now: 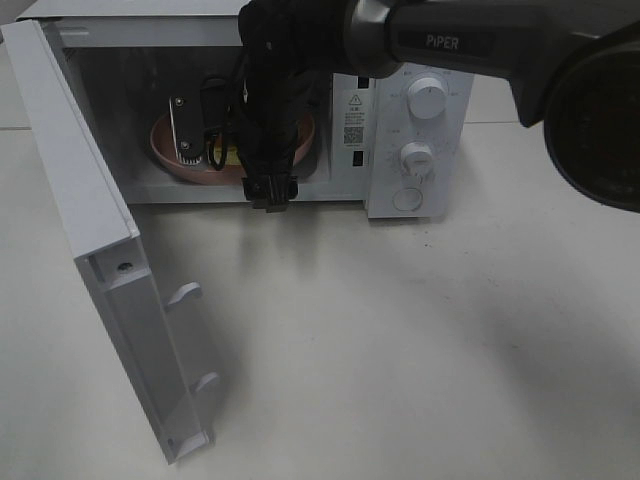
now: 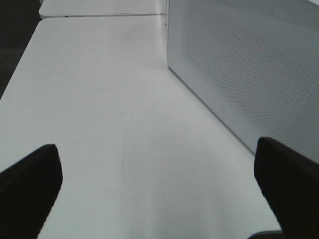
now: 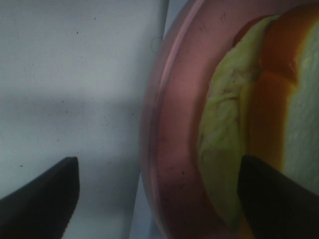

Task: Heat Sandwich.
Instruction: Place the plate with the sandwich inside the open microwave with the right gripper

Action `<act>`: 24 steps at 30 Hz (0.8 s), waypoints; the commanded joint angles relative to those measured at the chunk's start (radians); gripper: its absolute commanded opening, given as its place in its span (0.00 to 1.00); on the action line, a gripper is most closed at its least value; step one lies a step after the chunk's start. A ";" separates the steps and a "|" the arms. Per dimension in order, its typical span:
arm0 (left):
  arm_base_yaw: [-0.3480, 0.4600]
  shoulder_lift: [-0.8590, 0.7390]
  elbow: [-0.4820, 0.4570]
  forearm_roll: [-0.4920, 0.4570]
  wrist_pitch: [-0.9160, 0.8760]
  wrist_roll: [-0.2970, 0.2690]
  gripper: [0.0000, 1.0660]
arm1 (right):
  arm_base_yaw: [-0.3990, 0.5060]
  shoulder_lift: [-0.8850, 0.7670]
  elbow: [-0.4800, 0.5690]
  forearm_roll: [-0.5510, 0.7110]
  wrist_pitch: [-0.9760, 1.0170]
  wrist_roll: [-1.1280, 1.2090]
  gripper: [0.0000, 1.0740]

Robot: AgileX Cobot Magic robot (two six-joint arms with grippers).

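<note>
Right wrist: sandwich point(image 3: 249, 114) on pink plate point(image 3: 172, 149).

Right arm point(image 1: 450, 45): comes in from the table's right edge, forearm about level, running left along the far edge. The wrist bends steeply down. Right gripper point(image 1: 202, 150) points down, fingers point(image 3: 40, 204) spread wide. Left gripper point(image 2: 159, 191): low over the tabletop, jaws wide apart, not pinching.

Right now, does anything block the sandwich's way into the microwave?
Nothing visible: the white microwave's door stands open, and the tan-orange sandwich already sits inside on its round pink plate, right gripper open at the rim.
</note>
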 commanded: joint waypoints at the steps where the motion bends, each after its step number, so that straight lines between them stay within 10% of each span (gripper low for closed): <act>1: -0.002 -0.026 0.003 -0.004 -0.014 0.001 0.95 | -0.004 -0.008 -0.004 0.000 -0.006 0.021 0.78; 24: -0.002 -0.026 0.003 -0.004 -0.014 0.001 0.95 | -0.004 -0.138 0.225 0.001 -0.183 0.025 0.72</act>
